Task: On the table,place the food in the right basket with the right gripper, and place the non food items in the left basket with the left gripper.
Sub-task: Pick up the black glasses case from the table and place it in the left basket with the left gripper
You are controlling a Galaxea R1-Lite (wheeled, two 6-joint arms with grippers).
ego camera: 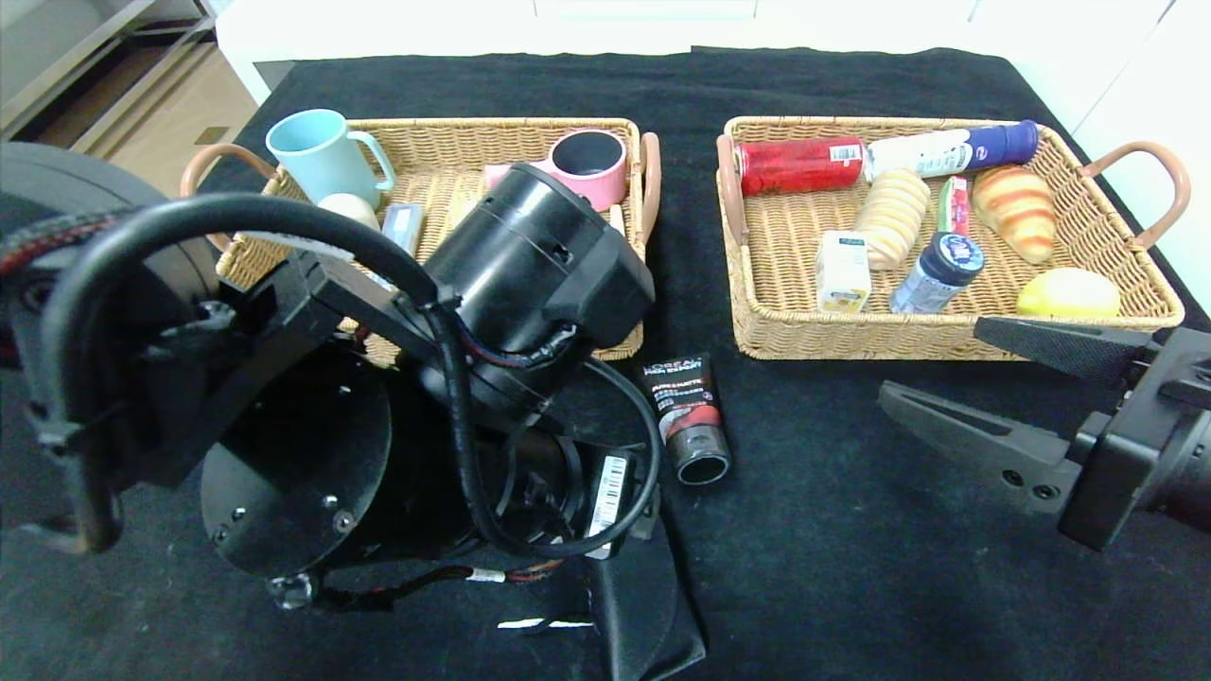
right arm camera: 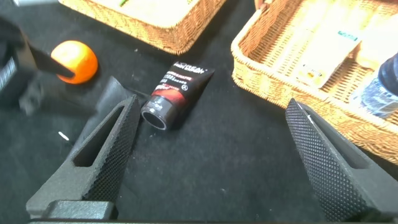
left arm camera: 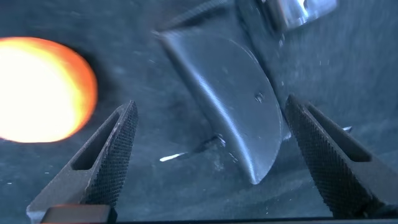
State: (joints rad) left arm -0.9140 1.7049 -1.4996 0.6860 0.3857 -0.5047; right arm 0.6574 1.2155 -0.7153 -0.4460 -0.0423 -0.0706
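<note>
Two baskets sit at the top of the head frame on the table [ego camera: 851, 567]: left basket [ego camera: 454, 132], right basket [ego camera: 946, 326]. Lower centre lies the black tube [ego camera: 689, 416].

Left wrist frame: left gripper [left arm camera: 217, 168], jaws spread, straddles the black case [left arm camera: 236, 118]; the orange [left arm camera: 40, 87] is at left.

Right wrist frame: right gripper [right arm camera: 217, 162], jaws spread, waits empty.

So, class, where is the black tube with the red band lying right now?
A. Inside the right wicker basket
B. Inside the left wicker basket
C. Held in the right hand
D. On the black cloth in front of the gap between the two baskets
D: the black tube with the red band lies on the black cloth, outside the left wicker basket and the right wicker basket, with no hand touching it.
</note>
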